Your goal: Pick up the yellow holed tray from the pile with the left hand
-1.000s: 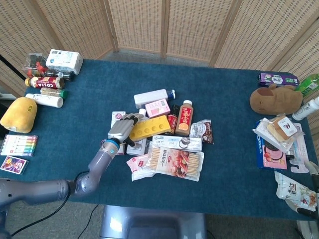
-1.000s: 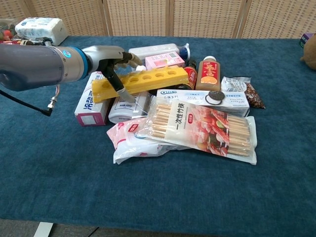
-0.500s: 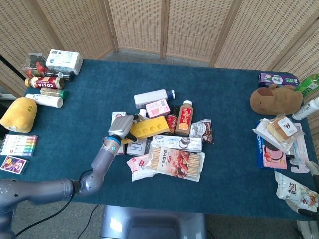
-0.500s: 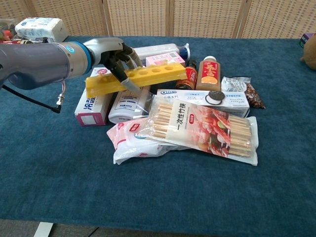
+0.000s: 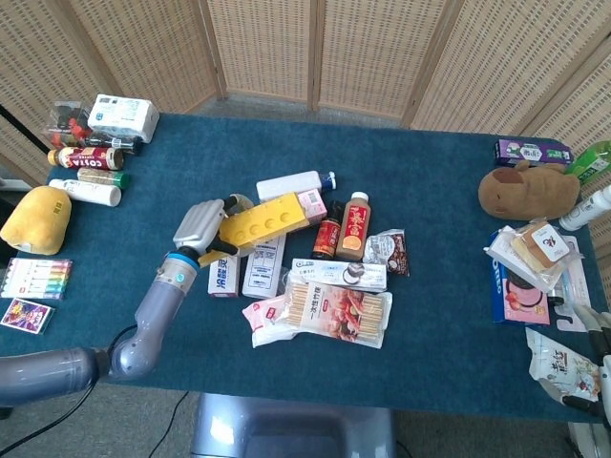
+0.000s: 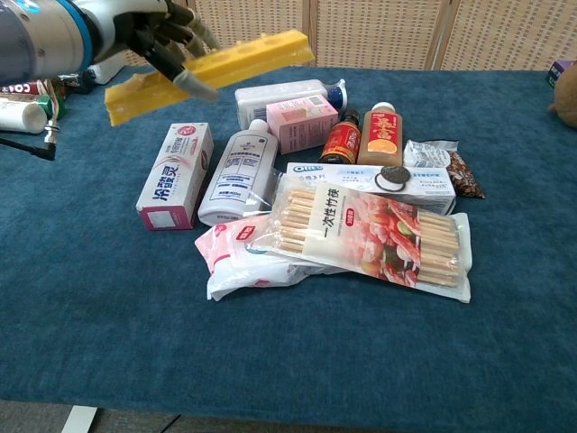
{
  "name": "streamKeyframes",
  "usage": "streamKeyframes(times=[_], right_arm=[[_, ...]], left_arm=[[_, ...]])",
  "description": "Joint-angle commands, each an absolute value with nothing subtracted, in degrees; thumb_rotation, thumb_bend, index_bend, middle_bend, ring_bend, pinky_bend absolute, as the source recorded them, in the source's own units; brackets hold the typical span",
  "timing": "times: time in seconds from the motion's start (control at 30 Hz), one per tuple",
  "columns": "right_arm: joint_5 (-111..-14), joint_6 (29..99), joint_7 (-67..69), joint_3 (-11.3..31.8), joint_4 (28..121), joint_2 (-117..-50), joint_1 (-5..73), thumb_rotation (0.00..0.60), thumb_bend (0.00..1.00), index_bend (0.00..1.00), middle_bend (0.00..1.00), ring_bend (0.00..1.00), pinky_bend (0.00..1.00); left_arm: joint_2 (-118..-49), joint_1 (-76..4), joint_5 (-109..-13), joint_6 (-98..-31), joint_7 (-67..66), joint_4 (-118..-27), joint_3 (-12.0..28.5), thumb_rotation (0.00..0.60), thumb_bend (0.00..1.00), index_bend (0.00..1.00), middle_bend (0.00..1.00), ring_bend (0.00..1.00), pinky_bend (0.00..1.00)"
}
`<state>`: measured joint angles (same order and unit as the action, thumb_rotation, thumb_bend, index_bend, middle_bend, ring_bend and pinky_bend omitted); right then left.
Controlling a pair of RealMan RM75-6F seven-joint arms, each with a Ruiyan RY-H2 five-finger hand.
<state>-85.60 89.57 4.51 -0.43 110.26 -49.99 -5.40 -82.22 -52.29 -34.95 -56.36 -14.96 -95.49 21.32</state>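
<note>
My left hand (image 5: 201,228) (image 6: 155,36) grips the yellow holed tray (image 5: 260,221) (image 6: 216,70) near its left end and holds it in the air, tilted, above the left part of the pile. Under it lie a pink-and-white toothpaste box (image 6: 173,174) and a white bottle (image 6: 236,173). The tray touches nothing but the hand. My right hand shows only at the right edge of the head view.
The pile holds a pack of bamboo chopsticks, an Oreo box (image 6: 370,180), two small bottles (image 6: 383,133), a pink carton (image 6: 301,122) and a white tube (image 6: 287,94). Bottles and a tissue box (image 5: 122,116) stand far left; a plush toy (image 5: 527,190) and packets far right.
The left hand has lifted the yellow tray up and to the left, clear of the pile. The toothpaste box and the white bottle beneath it now lie uncovered.
</note>
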Motion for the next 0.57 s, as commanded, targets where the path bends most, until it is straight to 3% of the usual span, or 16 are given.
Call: streamKeyframes(times=[0.03, 0.27, 0.57], right_arm=[[-85.6, 89.2, 4.8, -0.4, 109.8, -50.5, -5.2, 0.600, 0.04, 0.00, 0.00, 0.00, 0.00], [-86.1, 87.7, 4.9, -0.4, 108.8, -52.6, -4.4, 0.600, 0.04, 0.00, 0.00, 0.00, 0.00], [-86.8, 87.0, 3.9, -0.6, 109.2, -53.3, -3.9, 0.600, 0.04, 0.00, 0.00, 0.00, 0.00]], left_arm=[[-76.2, -48.5, -39.3, -59.9, -12.5, -102.8, 22.5, 0.600, 0.23, 0.55, 0.52, 0.68, 0.38], [-69.6, -43.3, -47.5, -64.6, -7.6, -111.2, 23.5, 0.600, 0.23, 0.55, 0.52, 0.68, 0.37], [-66.1, -39.8, -53.2, -67.3, -3.0, -114.4, 23.8, 0.600, 0.23, 0.55, 0.52, 0.67, 0.36]])
